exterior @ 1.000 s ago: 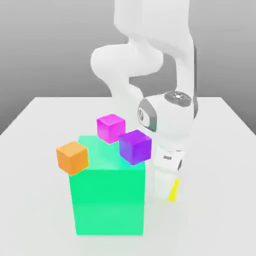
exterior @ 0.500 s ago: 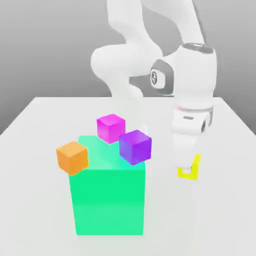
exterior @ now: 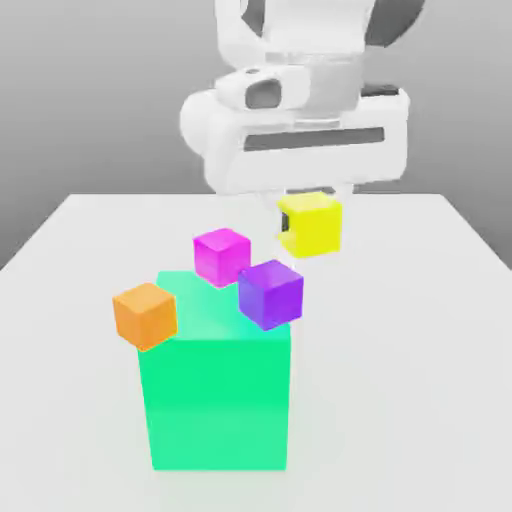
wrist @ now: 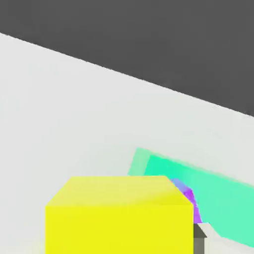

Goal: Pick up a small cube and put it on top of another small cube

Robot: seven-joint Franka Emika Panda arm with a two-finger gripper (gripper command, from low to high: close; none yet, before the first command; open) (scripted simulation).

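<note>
Five cubes are counted in the exterior view. One big green cube (exterior: 215, 395) is seen in the lower middle of the frame. Four small cubes are seen: one yellow cube (exterior: 311, 225), one magenta cube (exterior: 221, 256), one purple cube (exterior: 270, 293) and one orange cube (exterior: 145, 315). One white table (exterior: 420, 340) is counted.

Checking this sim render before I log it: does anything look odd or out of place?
Yes. The orange cube and purple cube overhang the big green cube's top edges, seemingly barely supported. The yellow cube is simply held aloft under the gripper.
</note>
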